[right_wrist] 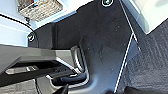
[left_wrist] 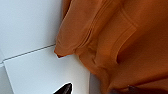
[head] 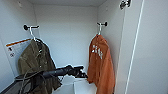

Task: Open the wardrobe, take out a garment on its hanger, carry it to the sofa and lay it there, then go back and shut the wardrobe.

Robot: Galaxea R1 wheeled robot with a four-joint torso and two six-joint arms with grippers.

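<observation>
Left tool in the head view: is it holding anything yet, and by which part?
No, nothing yet. The left tool sits at the lower edge of the orange long-sleeved garment, which hangs on its hook; its fingers are open.

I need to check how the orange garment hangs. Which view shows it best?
The head view: the orange garment hangs whole from a hook inside the wardrobe. The left wrist view gives a close-up of its fabric; the right wrist view looks elsewhere.

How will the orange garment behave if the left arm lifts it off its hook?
The orange garment hangs in soft folds, so it is probably floppy and light. It hangs by a hanger on a hook, so it would likely swing and may slip off if tilted.
</observation>
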